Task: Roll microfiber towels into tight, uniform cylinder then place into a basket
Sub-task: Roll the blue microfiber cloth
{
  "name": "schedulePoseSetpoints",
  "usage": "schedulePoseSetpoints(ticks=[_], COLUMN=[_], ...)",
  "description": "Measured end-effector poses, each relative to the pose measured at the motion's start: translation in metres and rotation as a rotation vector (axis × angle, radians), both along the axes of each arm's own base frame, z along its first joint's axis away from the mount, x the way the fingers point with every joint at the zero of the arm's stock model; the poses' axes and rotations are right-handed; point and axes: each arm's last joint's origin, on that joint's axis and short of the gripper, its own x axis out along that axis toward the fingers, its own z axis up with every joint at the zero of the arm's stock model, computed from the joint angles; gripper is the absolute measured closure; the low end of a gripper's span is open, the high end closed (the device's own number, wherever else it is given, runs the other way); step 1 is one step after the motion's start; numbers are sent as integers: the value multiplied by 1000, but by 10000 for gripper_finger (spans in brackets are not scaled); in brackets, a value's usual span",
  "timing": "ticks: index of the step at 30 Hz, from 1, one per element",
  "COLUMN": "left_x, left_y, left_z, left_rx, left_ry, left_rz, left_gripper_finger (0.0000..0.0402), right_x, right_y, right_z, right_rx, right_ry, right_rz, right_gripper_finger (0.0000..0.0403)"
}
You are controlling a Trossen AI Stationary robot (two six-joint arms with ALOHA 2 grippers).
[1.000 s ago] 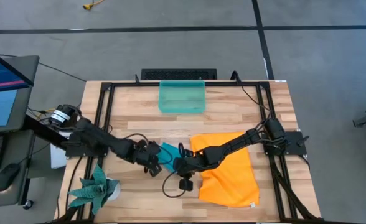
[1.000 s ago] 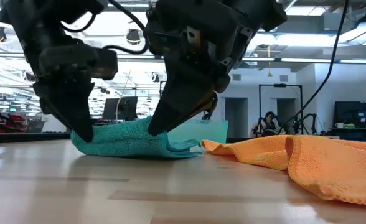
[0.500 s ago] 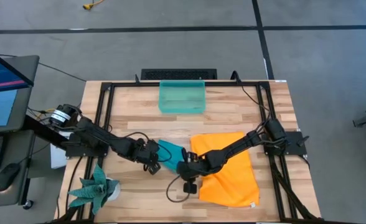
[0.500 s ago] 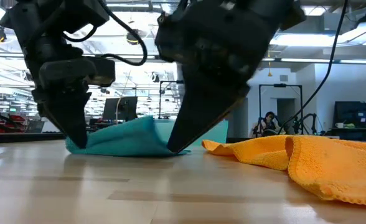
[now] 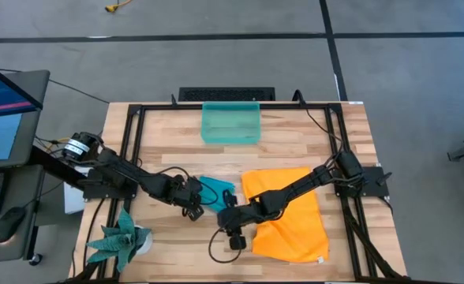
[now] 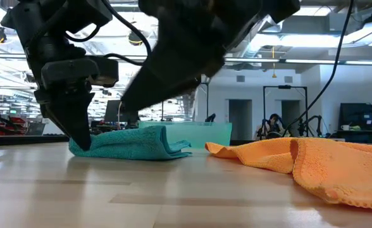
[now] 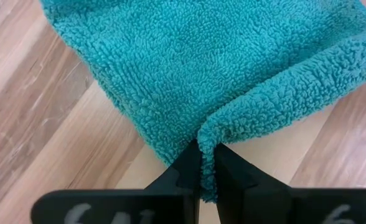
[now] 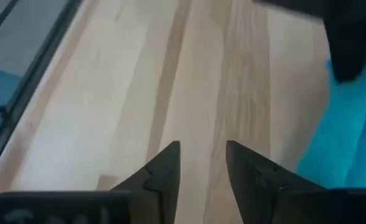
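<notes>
2 microfiber towels lie on the wooden table (image 5: 295,134): 1 teal towel (image 5: 216,192) and 1 larger orange towel (image 5: 291,213), spread mostly flat with rumpled edges. There is 1 basket (image 5: 231,123), a translucent teal-green bin, well beyond both grippers at the far edge of the table, with no towel in it.

The left gripper (image 7: 206,163) has its 2 fingers pressed together on a folded edge of the teal towel, pinching it against the tabletop; the rest of that towel lies just ahead of its fingertips. The right gripper (image 8: 201,163) hovers above bare wood with its 2 fingers parted and nothing between them; the teal towel sits just beside it and the orange towel lies under its arm.

1 green spiky plant (image 5: 121,237) stands near the left arm. No readable writing shows on any of these.
</notes>
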Motion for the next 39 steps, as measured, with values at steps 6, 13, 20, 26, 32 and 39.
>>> schedulePoseSetpoints(ticks=[6,13,20,26,32,39], left_x=[0,1,1,2,2,2], left_y=[0,0,-1,-1,-1,-1], left_z=[0,1,1,1,2,2], left_rx=[-2,-5,4,13,21,90], left_ry=[-3,-5,-8,-18,-20,-34], left_rz=[-1,-2,-17,-32,-35,-63], left_gripper_finger=[386,386,386,386,386,382], right_x=[1,-2,-3,-3,-6,-6], right_y=[-11,-28,-45,-54,-57,-60], right_z=[-6,-18,-26,-29,-31,-32], right_rx=[-60,-36,-26,-11,-5,-17], right_ry=[-12,36,60,73,116,120], right_rz=[-65,-151,-260,-357,-398,-414], right_gripper_finger=[275,290,305,314,324,332])
